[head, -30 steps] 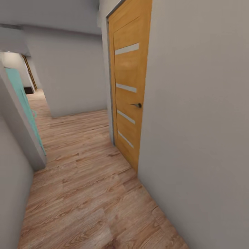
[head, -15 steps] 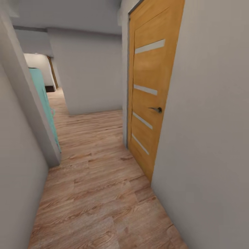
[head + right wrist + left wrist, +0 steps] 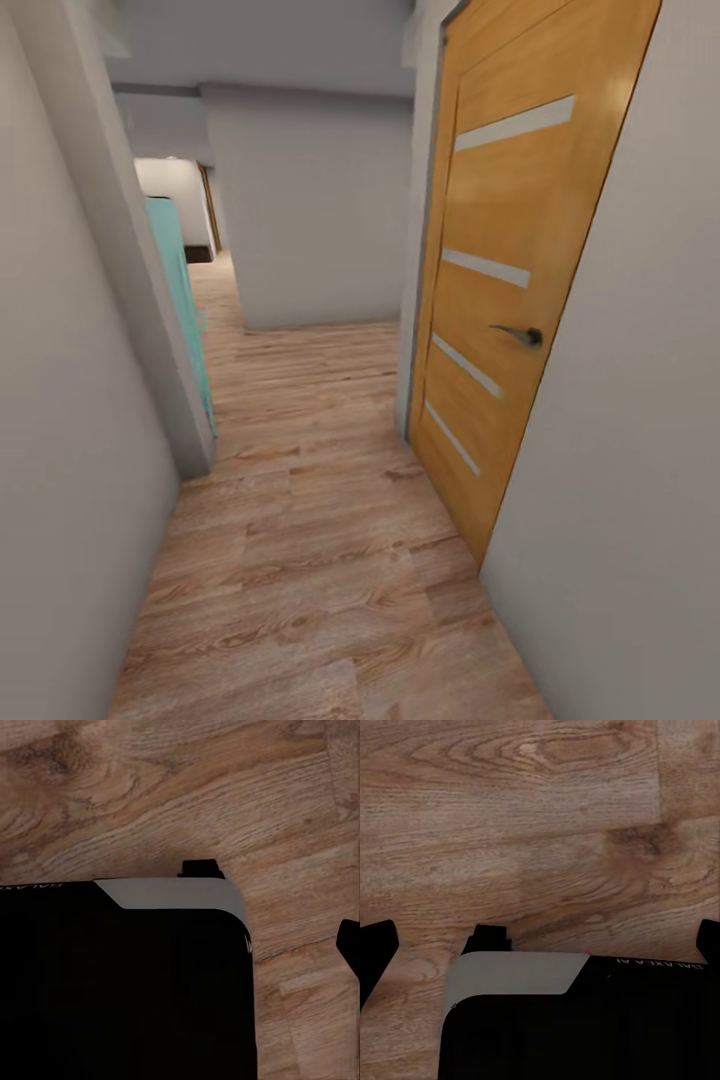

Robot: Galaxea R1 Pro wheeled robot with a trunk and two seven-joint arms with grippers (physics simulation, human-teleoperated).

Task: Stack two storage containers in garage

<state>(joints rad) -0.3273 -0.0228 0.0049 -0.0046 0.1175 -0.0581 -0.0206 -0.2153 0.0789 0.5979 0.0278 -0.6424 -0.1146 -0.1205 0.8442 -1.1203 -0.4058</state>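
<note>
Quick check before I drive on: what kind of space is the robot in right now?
Most likely an indoor hallway of a home. A light wood-plank floor runs between close grey walls, with a closed light-wood door and its dark lever handle on the right. A teal door or panel stands at an opening on the left.

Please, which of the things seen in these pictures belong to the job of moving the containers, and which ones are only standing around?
Belong to the job:
- left gripper, open, holding nothing

Only standing around:
- orange-brown wooden door with pale stripes, closed
- turquoise panel by the left wall
- light wood-plank corridor floor
- plain grey walls
</note>
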